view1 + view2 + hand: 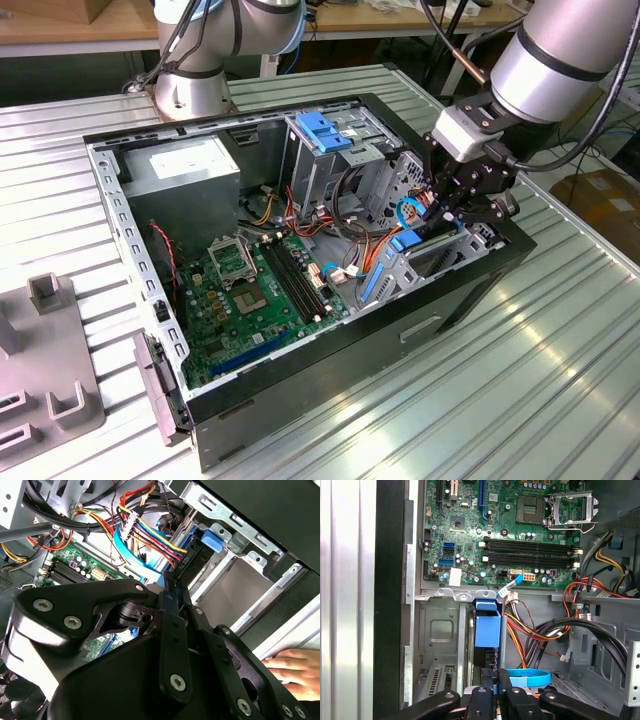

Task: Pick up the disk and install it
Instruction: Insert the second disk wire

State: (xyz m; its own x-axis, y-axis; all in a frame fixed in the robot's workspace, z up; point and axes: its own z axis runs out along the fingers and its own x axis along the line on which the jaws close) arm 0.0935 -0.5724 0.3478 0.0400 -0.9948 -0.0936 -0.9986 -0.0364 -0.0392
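Disk [486,630], blue-edged, upright in computer case [470,290] bay beside motherboard [245,300]; gripper [455,215] fingers [492,685] at disk, cannot tell whether closed on it.

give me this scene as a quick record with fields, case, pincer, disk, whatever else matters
case: open computer case lying on a ribbed metal table
pincer: down inside the case at the drive bay, on the exterior view's right
disk: dark slab with a light-blue bracket standing edge-on in the bay slot, right at the pincer
grip: cannot tell whether the pincer is closed on the disk
board: green motherboard on the case floor
cables: coloured wire bundle beside the bay
hand: a person's hand resting outside the case
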